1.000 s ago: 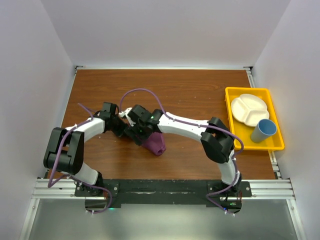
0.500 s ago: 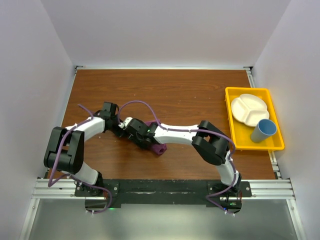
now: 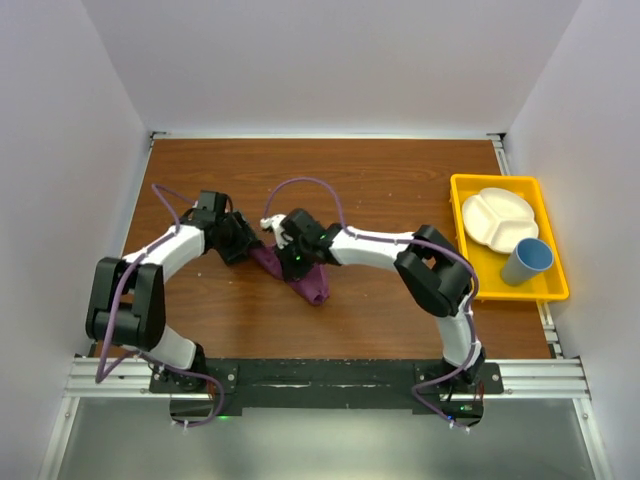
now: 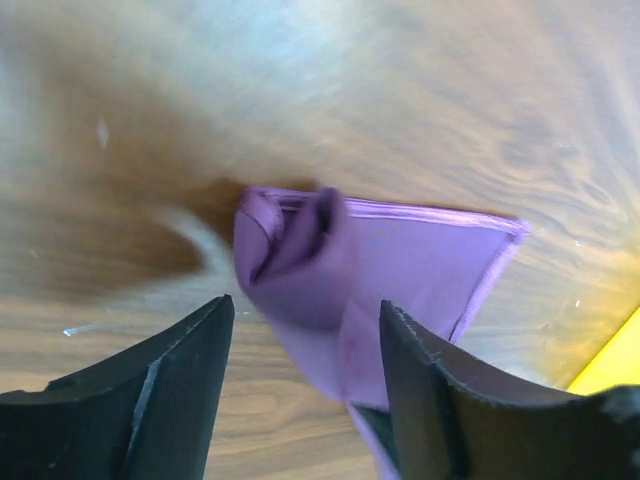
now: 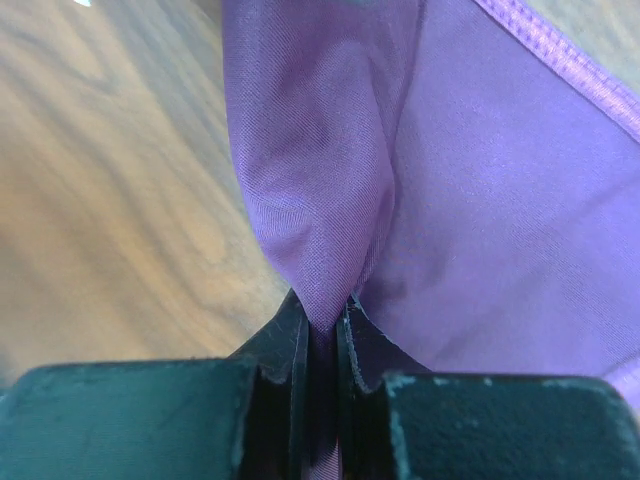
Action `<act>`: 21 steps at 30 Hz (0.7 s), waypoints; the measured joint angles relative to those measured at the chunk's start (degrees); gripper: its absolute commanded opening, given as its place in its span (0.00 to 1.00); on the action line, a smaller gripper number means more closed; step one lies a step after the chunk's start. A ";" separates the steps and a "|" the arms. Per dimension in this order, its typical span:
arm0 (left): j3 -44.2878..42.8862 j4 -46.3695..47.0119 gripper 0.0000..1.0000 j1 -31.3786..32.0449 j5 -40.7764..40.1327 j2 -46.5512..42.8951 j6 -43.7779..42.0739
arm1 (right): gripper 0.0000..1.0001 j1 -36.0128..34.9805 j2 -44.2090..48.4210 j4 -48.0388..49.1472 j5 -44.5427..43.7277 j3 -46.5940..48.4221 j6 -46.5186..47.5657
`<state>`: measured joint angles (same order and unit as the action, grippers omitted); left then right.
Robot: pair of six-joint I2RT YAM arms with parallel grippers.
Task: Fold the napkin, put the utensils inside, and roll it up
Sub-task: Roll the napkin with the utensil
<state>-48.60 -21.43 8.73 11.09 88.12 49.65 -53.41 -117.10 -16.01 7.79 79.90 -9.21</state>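
The plum-purple napkin [image 3: 311,286] lies bunched on the wooden table between the two arms. My right gripper [image 3: 285,258] is shut on the napkin, and the right wrist view shows a pinched ridge of the cloth [image 5: 330,200] running into the closed right gripper [image 5: 321,308]. My left gripper [image 3: 249,245] stands open just left of the napkin. In the left wrist view, the napkin's rolled end [image 4: 300,240] lies in front of the open left gripper [image 4: 305,315] and partly between its fingertips, which do not touch it. The utensils are out of view.
At the right edge of the table a yellow tray [image 3: 463,205] holds a white divided plate [image 3: 497,218] and a blue cup [image 3: 527,261]. White walls close in the table on the left, back and right.
My left gripper has opened, let go of the napkin and drawn back to the left. My right gripper has closed on the cloth, which now stretches to the left.
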 measured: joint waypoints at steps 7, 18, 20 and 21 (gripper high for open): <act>2.43 7.56 0.52 -0.11 3.41 -10.69 -8.50 | 0.00 13.35 -7.02 11.61 36.30 -2.51 -13.07; 16.28 35.41 0.25 2.19 19.23 -5.86 -2.84 | 0.00 17.94 -14.80 26.05 56.52 -4.26 -28.33; 17.03 40.85 0.22 2.23 20.50 -3.58 -1.42 | 0.00 17.99 -14.86 26.10 56.72 -4.26 -28.20; 17.14 42.97 0.22 2.23 20.85 -2.60 -0.87 | 0.00 18.10 -14.86 26.10 56.74 -4.26 -28.11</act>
<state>-31.46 21.54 10.96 31.94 85.52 48.77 -35.31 -131.96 10.09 64.53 75.64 -37.32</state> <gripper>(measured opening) 0.244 0.077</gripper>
